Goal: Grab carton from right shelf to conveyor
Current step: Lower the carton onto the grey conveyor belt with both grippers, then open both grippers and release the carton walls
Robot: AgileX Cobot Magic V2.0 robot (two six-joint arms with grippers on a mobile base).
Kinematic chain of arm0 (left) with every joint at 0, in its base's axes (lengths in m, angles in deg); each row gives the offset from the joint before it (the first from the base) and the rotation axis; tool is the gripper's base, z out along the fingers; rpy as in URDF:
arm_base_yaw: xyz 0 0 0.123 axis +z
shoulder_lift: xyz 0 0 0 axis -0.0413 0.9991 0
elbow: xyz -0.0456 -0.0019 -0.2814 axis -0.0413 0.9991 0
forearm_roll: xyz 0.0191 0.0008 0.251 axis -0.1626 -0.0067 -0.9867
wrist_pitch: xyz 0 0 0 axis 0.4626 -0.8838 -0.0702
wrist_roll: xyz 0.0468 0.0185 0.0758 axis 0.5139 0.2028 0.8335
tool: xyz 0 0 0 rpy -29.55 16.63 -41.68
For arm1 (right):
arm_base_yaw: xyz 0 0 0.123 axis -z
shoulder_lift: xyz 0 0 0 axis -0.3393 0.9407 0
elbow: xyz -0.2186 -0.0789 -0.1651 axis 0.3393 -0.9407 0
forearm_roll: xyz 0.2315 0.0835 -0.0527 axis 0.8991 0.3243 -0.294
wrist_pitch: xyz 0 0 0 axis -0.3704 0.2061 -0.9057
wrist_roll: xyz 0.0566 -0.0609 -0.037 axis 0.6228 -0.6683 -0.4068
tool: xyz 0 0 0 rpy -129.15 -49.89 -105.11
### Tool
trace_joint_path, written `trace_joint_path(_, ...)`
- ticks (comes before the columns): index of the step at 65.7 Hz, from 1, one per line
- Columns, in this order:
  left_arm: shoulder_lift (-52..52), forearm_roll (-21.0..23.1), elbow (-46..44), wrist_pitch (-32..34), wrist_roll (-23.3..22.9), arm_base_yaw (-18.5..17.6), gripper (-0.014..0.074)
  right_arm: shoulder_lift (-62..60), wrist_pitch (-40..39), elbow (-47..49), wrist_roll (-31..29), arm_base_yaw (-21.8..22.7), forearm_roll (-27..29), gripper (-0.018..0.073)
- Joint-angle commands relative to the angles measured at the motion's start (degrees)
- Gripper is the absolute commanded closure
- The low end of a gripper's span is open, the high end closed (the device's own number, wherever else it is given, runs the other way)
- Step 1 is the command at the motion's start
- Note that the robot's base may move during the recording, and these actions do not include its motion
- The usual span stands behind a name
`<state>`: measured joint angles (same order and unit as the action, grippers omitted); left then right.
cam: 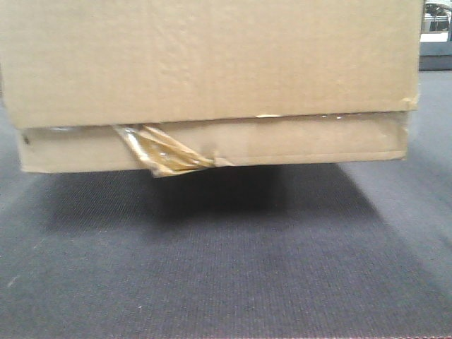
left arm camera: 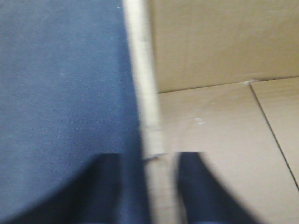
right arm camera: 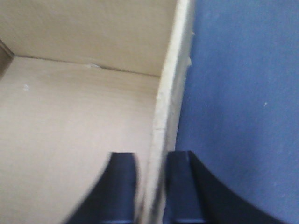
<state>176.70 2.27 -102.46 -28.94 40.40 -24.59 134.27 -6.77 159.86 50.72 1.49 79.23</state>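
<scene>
The brown carton (cam: 212,63) fills the upper half of the front view, with a wad of yellowish tape (cam: 159,152) at its lower edge. It seems to hang just above the dark conveyor (cam: 226,268), casting a shadow on the belt. My left gripper (left arm camera: 149,186) straddles the carton's left wall (left arm camera: 147,93) and is shut on it, one finger inside the carton (left arm camera: 219,140) and one over the belt (left arm camera: 60,84). My right gripper (right arm camera: 152,186) is shut on the right wall (right arm camera: 170,93), with the carton's inside (right arm camera: 70,130) on the left and belt (right arm camera: 238,93) on the right. The right shelf is out of view.
A thin red edge (cam: 282,335) runs along the near side of the belt. At the far top right, past the carton, a bit of bright background (cam: 436,28) shows. Both wrist views are blurred.
</scene>
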Motion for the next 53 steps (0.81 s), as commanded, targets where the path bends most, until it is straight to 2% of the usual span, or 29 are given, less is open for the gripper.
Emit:
trace_joint_path(1, -0.4, -2.6, -0.5, 0.3, 0.2, 0.5, 0.0096, -1.1, -1.9, 0.8, -0.5, 0.6, -1.6, 0.0170)
trace_joint_path(4, -0.5, -2.9, -0.5, 0.3, 0.2, 0.5, -0.0035, -1.1, -1.9, 0.8, -0.5, 0.6, -1.6, 0.0052)
trace_joint_path(7, -0.9, -2.9, -0.7, -0.1, 0.2, 0.5, 0.0001, -1.3, -1.6, 0.8, -0.5, 0.6, -1.6, -0.0020)
trace_joint_path(12, -1.7, -2.9, -1.6, -1.3, 0.2, 0.5, 0.0048, -2.0, -1.5, 0.8, -0.5, 0.6, -1.6, -0.0003)
trace_joint_path(23, -4.3, -2.9, -4.8, -4.1, 1.5, 0.5, 0.0062, -5.1, -1.9, 0.8, -0.5, 0.6, -2.4, 0.0001)
trace_joint_path(27, -6.1, -2.7, -5.4, -5.1, 1.6, 0.5, 0.0092, -6.6, -2.0, 0.8, -0.5, 0.6, -3.8, 0.0022)
trace_joint_path(30, -7.4, -2.7, -5.6, -5.3, 1.6, 0.5, 0.0142, -7.8, -2.0, 0.8, -0.5, 0.6, -5.1, 0.0059)
trace_joint_path(34, -9.1, -2.2, -5.6, -5.7, 2.6, 0.5, 0.0255, -9.4, -1.8, 0.8, -0.5, 0.6, -7.4, 0.0155)
trace_joint_path(41, -11.2, -1.2, -5.6, -5.7, 4.9, 0.5, 0.0556, -11.9, -0.1, 0.8, -0.5, 0.6, -11.1, 0.0407)
trace_joint_path(42, -11.5, -1.2, -5.6, -5.7, 5.0, 0.5, 0.0621, -12.2, 0.2, 0.8, -0.5, 0.6, -11.6, 0.0445)
trace_joint_path(44, -11.7, -1.2, -5.6, -5.7, 6.1, 0.6, 0.0642, -12.8, 0.5, 0.7, -0.5, 0.6, -12.5, 0.0521)
trace_joint_path(47, -12.2, -1.0, -5.3, -5.9, 6.8, 1.0, 0.0585, -13.6, 1.0, 0.2, -0.5, 1.0, -12.9, 0.0641)
trace_joint_path(49, -12.5, -0.8, -5.0, -6.1, 6.9, 1.4, 0.0566, -14.2, 1.0, -0.2, -0.4, 1.4, -12.9, 0.0657)
trace_joint_path(53, -12.9, 0.3, -4.1, -6.7, 8.4, 2.8, 0.0572, -15.5, 1.0, -1.8, 0.0, 2.9, -12.5, 0.0624)
